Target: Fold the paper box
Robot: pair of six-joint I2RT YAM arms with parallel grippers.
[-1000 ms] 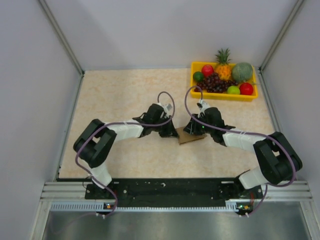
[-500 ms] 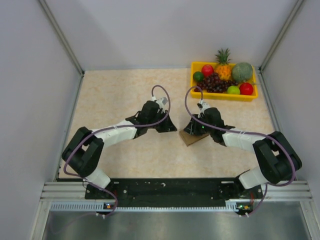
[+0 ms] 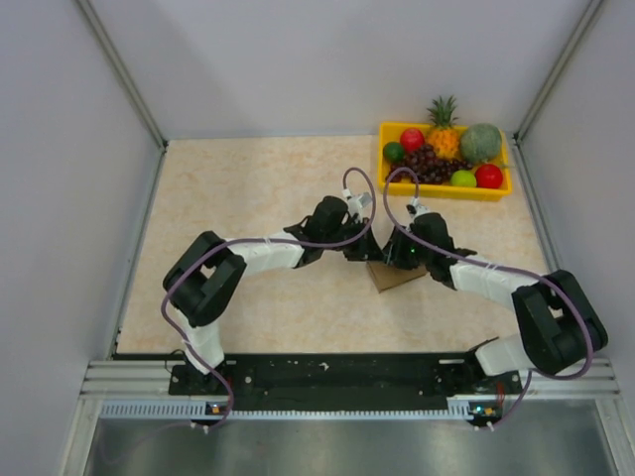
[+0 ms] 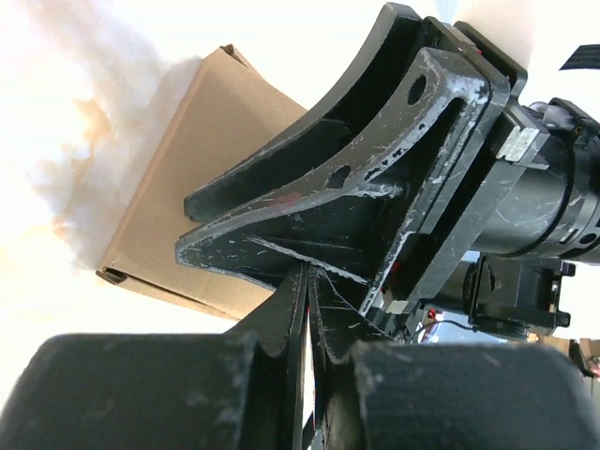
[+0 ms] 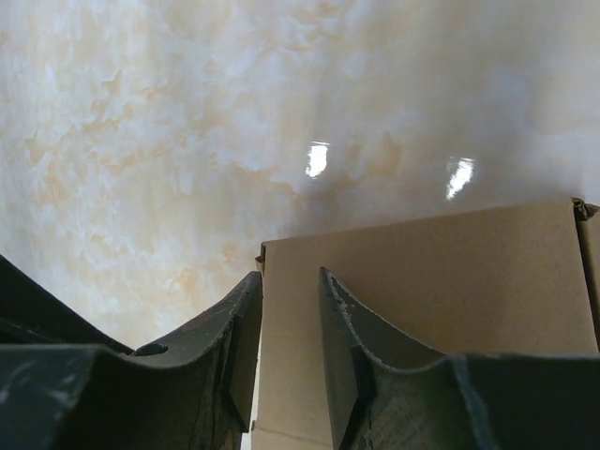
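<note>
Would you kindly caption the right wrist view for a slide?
Right pincer, fingers apart, at a corner of the paper box on the marbled table.

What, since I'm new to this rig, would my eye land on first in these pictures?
In the middle, both grippers meet at a small brown box: the right gripper holds its fingers apart over the cardboard, and the left gripper sits shut right beside it. At the far right corner, a yellow tray of bright fruit stands out against the pale table.
</note>
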